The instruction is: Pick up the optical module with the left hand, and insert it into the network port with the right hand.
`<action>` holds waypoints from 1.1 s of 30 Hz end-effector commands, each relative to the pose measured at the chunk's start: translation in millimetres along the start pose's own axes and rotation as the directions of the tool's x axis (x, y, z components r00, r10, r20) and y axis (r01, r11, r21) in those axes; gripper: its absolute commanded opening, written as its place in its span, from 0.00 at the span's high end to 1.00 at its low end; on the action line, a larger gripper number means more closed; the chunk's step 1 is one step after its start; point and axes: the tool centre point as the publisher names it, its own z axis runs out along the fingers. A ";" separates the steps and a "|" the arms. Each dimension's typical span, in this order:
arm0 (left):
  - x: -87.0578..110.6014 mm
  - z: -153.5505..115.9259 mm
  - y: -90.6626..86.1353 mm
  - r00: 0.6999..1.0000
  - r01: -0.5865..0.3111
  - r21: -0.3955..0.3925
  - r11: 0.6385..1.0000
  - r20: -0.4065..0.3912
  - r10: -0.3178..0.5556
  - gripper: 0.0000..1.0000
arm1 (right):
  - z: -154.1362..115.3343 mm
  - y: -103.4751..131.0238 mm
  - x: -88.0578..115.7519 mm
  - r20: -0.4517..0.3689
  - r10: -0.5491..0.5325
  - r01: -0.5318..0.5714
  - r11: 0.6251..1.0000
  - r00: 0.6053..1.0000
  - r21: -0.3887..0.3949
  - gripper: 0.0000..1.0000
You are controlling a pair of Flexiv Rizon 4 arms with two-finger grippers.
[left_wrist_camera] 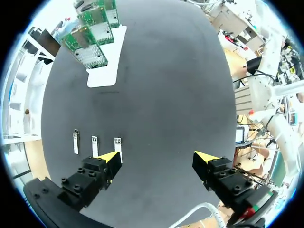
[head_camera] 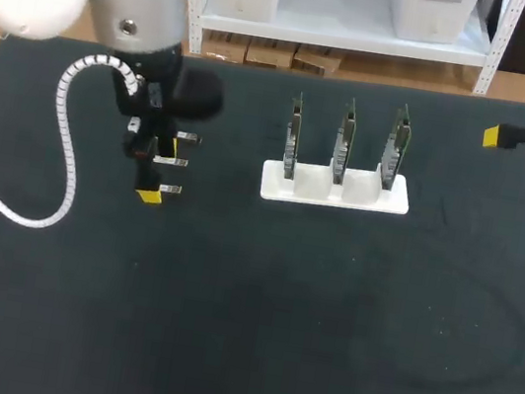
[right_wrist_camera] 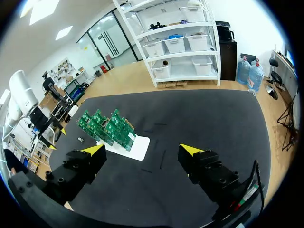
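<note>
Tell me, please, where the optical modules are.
Head view: optical modules lie left of the white rack, in a row by the left claw.

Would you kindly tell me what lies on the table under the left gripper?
Three optical modules lie side by side on the black table below the open left gripper. In the head view the gripper hides part of two of them.

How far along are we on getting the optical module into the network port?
Nothing looks done: the three small silver optical modules lie on the black table, none lifted. In hand: the open left pincer hovers by them, one finger beside the nearest. Left: grasp one, pass it over, insert it at the green circuit boards in the white holder. The right pincer is open, empty.
</note>
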 end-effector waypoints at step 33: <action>25.2 51.9 48.4 1.000 0.013 0.005 1.000 0.007 -0.014 0.00 | -1.4 1.3 0.4 0.000 0.001 -0.001 1.000 1.000 0.006 0.00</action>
